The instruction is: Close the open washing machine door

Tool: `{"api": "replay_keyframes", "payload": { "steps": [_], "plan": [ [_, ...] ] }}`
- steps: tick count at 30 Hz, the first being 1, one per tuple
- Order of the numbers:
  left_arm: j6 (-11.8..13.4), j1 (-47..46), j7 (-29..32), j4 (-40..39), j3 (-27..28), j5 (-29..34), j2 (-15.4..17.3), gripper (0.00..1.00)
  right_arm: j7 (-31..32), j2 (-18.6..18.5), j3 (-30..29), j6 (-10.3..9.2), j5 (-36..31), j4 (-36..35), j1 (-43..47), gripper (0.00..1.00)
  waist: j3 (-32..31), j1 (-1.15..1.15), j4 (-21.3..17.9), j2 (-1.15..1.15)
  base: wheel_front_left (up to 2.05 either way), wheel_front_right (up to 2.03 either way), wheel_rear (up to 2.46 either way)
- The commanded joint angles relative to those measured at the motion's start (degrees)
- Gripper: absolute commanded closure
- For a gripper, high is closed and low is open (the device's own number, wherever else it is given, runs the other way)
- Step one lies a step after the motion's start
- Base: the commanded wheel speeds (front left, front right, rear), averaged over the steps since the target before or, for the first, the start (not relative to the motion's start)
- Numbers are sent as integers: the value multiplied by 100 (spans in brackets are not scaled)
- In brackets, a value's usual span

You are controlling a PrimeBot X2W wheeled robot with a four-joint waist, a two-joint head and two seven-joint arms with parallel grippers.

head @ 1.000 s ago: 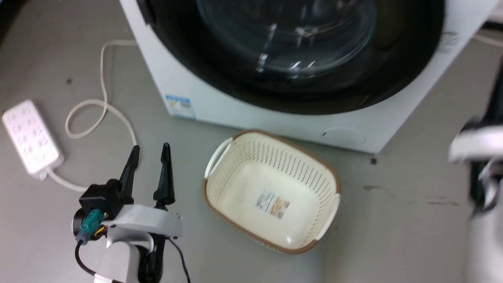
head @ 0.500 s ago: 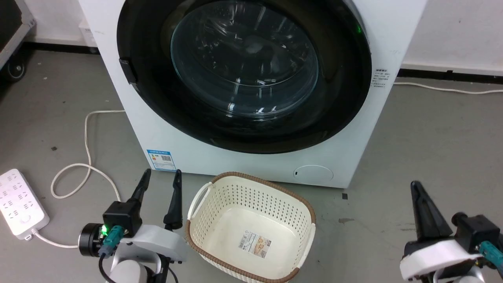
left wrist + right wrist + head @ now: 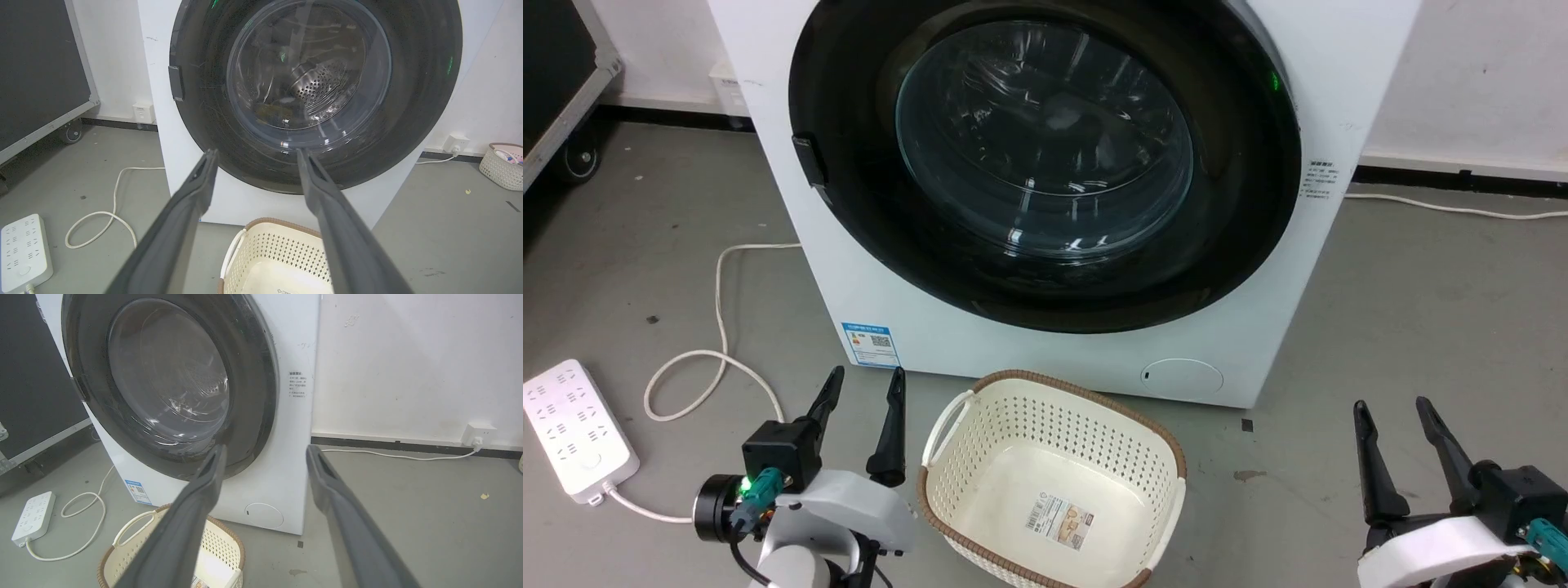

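While the washing machine door (image 3: 1045, 163) lies closed, the left gripper (image 3: 867, 374) and right gripper (image 3: 1390, 404) hover with fingers spread, holding nothing.

Top of washing machine door (image 3: 1045, 155) (black rim) past the frame

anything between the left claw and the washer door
Nothing visible does: the open left claw faces the washing machine door with only air between. The cream basket sits low to the claw's right, below the door, which already looks shut.
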Motion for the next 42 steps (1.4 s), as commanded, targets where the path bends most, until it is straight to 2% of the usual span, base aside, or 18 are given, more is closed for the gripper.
{"api": "replay_keyframes", "payload": {
  "steps": [1,19,20,42],
  "plan": [
    [-19,22,31,-13,13,-61,-11,0,5,-11,5,-4,71,10,79,0,-4,0,2,-1,0,0,0],
    [41,-13,-22,27,36,-279,-2,0,-15,-11,82,-4,143,107,70,0,-8,0,17,-1,0,0,0],
    [20,1,9,18,30,-265,-18,100,2,0,75,0,100,91,1,100,-8,0,18,-1,0,0,0],
    [69,159,194,-252,93,-63,-57,100,204,-2,160,-1,11,-93,39,100,-4,0,66,-1,0,0,0]
  ]
}}
